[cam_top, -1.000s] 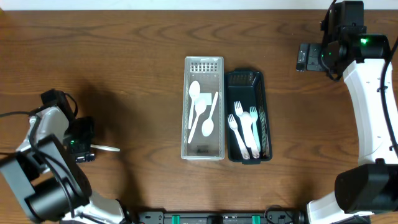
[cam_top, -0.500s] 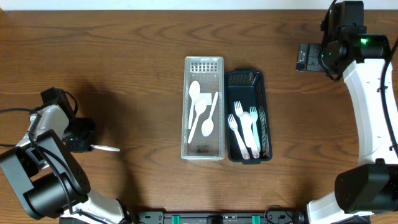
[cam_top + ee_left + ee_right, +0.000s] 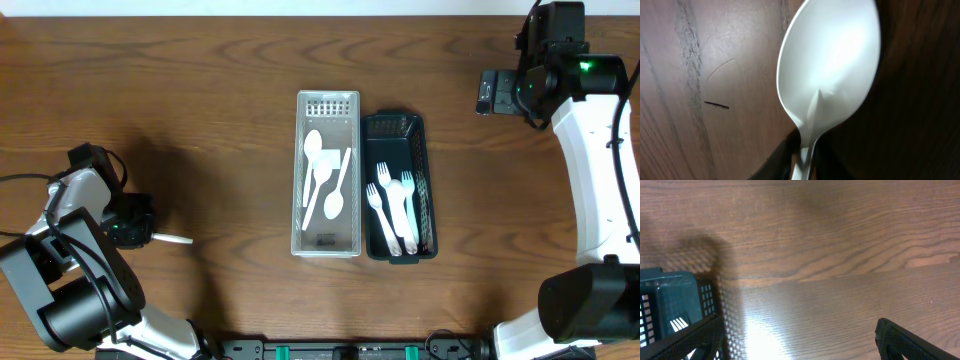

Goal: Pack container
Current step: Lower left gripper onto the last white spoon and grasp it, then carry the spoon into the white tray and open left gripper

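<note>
one wood table (image 3: 200,100); left pincer (image 3: 142,236) clamps white spoon (image 3: 830,75), right pincer (image 3: 487,92) spread wide.

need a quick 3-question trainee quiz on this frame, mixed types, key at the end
1. True or false: the left gripper holds a fork.
2. How many forks lie in the dark bin?
3. Which bin has spoons: A white bin, B dark bin, C both?
Key: 1 false, it holds a spoon; 2 three; 3 A.
</note>
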You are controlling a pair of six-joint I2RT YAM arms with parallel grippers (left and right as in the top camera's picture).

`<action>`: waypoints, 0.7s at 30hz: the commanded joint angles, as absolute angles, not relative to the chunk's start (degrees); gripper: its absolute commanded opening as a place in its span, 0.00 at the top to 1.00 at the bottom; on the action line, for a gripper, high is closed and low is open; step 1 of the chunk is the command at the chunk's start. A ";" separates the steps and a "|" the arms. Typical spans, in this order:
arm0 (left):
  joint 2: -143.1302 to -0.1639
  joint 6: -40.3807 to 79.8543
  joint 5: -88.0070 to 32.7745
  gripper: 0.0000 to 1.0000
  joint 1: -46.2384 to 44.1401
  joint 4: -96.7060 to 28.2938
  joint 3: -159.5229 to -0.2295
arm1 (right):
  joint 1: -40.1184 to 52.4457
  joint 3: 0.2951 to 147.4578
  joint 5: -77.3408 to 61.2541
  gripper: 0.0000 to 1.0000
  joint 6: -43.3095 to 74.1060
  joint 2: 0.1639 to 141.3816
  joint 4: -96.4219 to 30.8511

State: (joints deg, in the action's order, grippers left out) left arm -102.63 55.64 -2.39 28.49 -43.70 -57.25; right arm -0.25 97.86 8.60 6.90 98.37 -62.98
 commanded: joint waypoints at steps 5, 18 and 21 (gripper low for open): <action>-104.57 51.09 -1.58 0.94 28.69 -44.51 -57.39 | -0.84 98.48 8.80 0.01 6.11 98.59 -62.98; -88.23 40.77 -6.66 0.94 15.29 -46.35 -67.77 | -0.84 98.48 8.80 0.01 6.11 98.59 -61.45; -84.12 38.85 -6.55 0.94 6.55 -46.19 -69.67 | -0.84 98.48 8.80 0.01 6.11 98.59 -61.28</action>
State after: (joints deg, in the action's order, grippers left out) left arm -87.66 43.09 -5.93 13.02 -45.82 -67.81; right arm -0.25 97.86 8.60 6.90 98.37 -61.47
